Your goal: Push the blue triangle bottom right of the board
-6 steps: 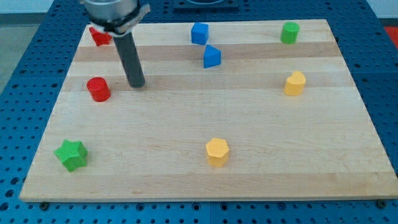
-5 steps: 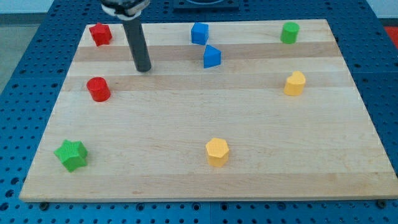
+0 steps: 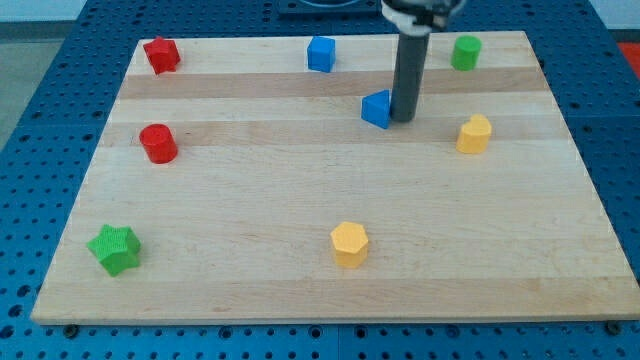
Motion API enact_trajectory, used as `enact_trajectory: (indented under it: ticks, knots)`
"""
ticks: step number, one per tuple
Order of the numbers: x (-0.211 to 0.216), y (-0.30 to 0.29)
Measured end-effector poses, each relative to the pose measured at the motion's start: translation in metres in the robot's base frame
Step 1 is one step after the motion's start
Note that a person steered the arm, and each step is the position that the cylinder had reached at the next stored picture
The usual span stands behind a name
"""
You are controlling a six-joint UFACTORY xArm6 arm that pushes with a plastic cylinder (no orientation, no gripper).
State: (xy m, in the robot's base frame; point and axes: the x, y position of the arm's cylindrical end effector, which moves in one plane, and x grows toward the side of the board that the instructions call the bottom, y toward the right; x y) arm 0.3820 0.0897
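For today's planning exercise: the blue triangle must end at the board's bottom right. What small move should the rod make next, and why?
Probably lift around to the triangle's upper-left side. My tip sits against the right side of the blue triangle, between it and the bottom-right corner of the board, so pushing from here would drive it the wrong way.

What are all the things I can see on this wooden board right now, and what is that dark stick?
blue triangle: 1, blue, upper middle, touching the rod's left side
blue cube: 1, blue, top edge, centre
red star-like block: 1, red, top left corner
red cylinder: 1, red, left side
green star: 1, green, bottom left
green cylinder: 1, green, top right
yellow blocks: 2, yellow, one at the right side, one at bottom centre
wooden board: 1, pale wood, on a blue perforated table
my tip: 1, dark rod end, against the blue triangle's right side
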Motion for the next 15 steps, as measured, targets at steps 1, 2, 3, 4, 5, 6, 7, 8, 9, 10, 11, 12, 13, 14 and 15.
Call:
enact_trajectory:
  ticks: [1, 2, 3, 4, 5, 6, 7, 8, 9, 10, 11, 12, 13, 14, 15]
  knots:
    - [-0.005, 0.0]
    - [-0.056, 0.0]
    - [-0.077, -0.016]
    - [-0.022, -0.056]
    - [0.041, -0.062]
    - [0.038, -0.06]
    - [0.009, -0.06]
    - [0.001, -0.04]
    - [0.057, 0.034]
    - [0.108, 0.092]
    - [0.113, 0.074]
    - [0.094, 0.06]
    - [0.074, 0.071]
    - [0.097, 0.105]
    - [0.143, 0.122]
